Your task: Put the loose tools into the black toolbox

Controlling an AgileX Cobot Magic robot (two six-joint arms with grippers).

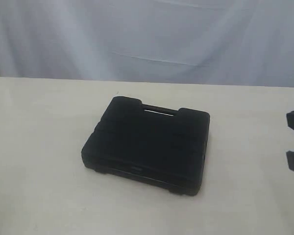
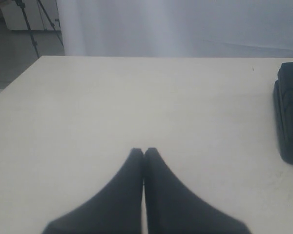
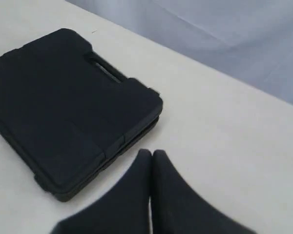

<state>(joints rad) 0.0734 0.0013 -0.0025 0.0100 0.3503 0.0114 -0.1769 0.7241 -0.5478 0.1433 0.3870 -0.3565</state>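
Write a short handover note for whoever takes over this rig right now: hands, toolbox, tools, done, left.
Left hand: shut, holding nothing.
Right hand: shut, holding nothing, near the black toolbox.
The black toolbox lies flat on the table, lid closed.
Loose tools: none in any view.
Done: cannot tell; they may be inside the closed box.
Left: open it and check, or locate the tools.

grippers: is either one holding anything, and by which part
Nothing is held. The left gripper and the right gripper are both shut, fingertips together with nothing between them. The black toolbox lies closed on the table, clear of both.
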